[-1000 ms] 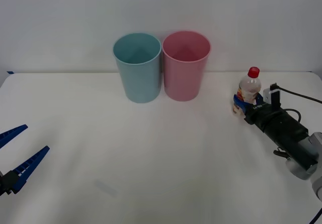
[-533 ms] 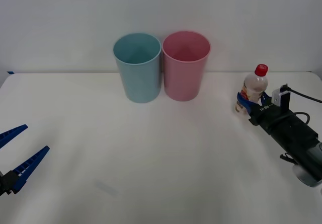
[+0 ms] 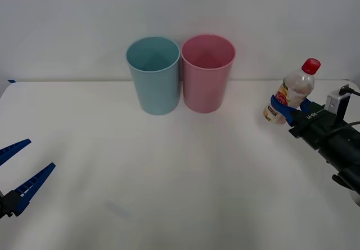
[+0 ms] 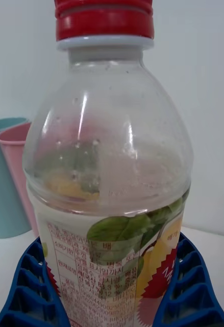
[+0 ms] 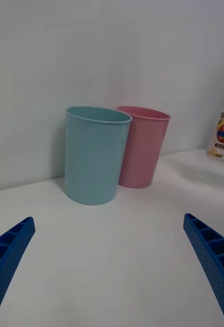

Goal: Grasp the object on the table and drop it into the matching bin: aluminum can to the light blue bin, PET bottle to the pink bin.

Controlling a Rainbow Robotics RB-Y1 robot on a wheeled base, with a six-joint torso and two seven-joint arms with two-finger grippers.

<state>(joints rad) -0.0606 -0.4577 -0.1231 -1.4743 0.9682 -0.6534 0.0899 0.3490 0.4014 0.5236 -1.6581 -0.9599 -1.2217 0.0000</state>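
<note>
Bottle (image 3: pixel 293 94) tilts above the bench's (image 3: pixel 185 171) right edge, clamped low in the right pincer (image 3: pixel 284 110) (left pincer (image 3: pixel 19 168) gapes), bins side by side.

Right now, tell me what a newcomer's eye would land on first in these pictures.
First, the PET bottle with its red cap, tilted and lifted off the table at the far right, clamped between the blue fingers of the right gripper. Next, the light blue bin and the pink bin standing side by side at the back centre, pink nearer the bottle. The left gripper waits open at the left edge.
</note>
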